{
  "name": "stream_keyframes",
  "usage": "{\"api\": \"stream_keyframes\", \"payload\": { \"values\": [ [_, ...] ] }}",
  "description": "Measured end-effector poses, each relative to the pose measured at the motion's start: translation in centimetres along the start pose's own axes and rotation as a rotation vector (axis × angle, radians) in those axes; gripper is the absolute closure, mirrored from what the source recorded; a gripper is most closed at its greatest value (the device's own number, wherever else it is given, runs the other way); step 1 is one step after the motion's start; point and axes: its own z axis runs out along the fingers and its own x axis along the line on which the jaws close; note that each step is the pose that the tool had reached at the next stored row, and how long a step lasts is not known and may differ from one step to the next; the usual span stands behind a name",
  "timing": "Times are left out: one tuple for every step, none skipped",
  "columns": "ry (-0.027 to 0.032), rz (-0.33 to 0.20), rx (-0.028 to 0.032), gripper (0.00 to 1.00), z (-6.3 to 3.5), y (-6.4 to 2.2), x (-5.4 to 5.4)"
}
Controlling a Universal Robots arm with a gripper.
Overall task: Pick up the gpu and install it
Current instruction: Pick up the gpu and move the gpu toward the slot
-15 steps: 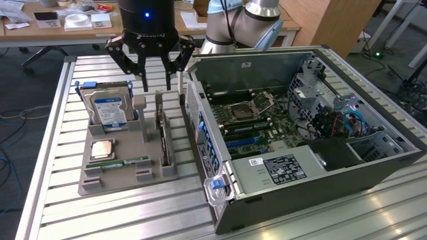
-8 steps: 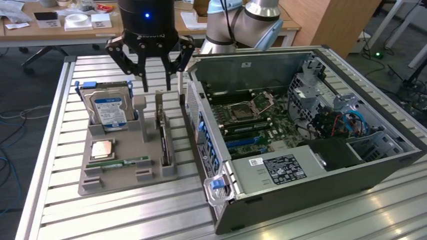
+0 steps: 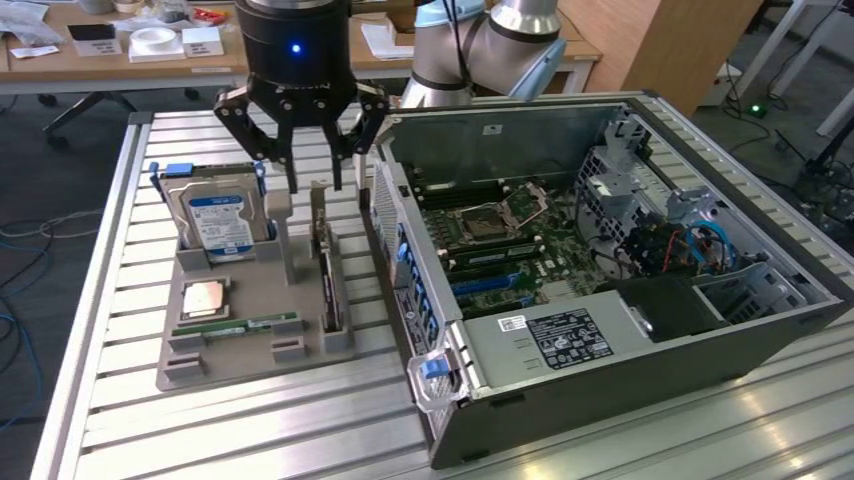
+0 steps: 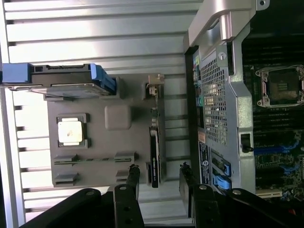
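The gpu (image 3: 327,278) is a thin dark card standing on edge in a slot of the grey holder (image 3: 247,358), its silver bracket at the far end. My gripper (image 3: 314,184) hangs open above the card's body, a finger on each side and nothing between them. In the wrist view the gpu (image 4: 155,145) runs between my two black fingertips (image 4: 133,176), and the gripper (image 4: 159,175) is apart from the card. The open computer case (image 3: 747,330) lies beside the holder, with its motherboard (image 3: 514,235) exposed.
On the same grey holder (image 4: 118,145) stand a silver hard drive (image 3: 220,220) with a blue-white label, a square processor chip (image 3: 203,298) and a narrow green memory stick (image 3: 240,323). The case's side wall (image 4: 216,104) rises close beside the gpu. The slatted metal table (image 3: 267,430) extends in front.
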Motion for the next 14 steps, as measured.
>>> {"api": "stream_keyframes", "payload": {
  "values": [
    [-0.0001,0.000,-0.0001,0.53,0.17,-0.01,0.00],
    [-0.0001,0.000,-0.0001,0.53,0.30,-0.01,0.00],
    [-0.0001,0.000,-0.0001,0.53,0.41,-0.02,0.01],
    [-0.0001,0.000,0.0000,0.53,0.51,-0.02,0.01],
    [-0.0001,0.000,-0.0001,0.53,0.63,-0.03,0.01],
    [-0.0002,0.000,-0.0001,0.53,0.76,-0.03,0.02],
    [-0.0001,0.000,-0.0001,0.53,0.87,-0.03,0.02],
    [0.0000,0.000,0.0000,0.53,0.94,-0.04,0.02],
    [0.0001,0.000,0.0001,0.53,0.97,-0.04,0.02],
    [0.0000,0.000,0.0001,0.53,1.01,-0.04,0.02],
    [0.0001,0.000,0.0001,0.53,1.02,-0.04,0.02],
    [0.0001,0.000,0.0001,0.53,1.02,-0.05,0.03],
    [0.0000,0.000,0.0000,0.53,1.04,-0.04,0.02],
    [0.0000,0.000,0.0000,0.53,1.05,-0.04,0.02]
  ]
}}
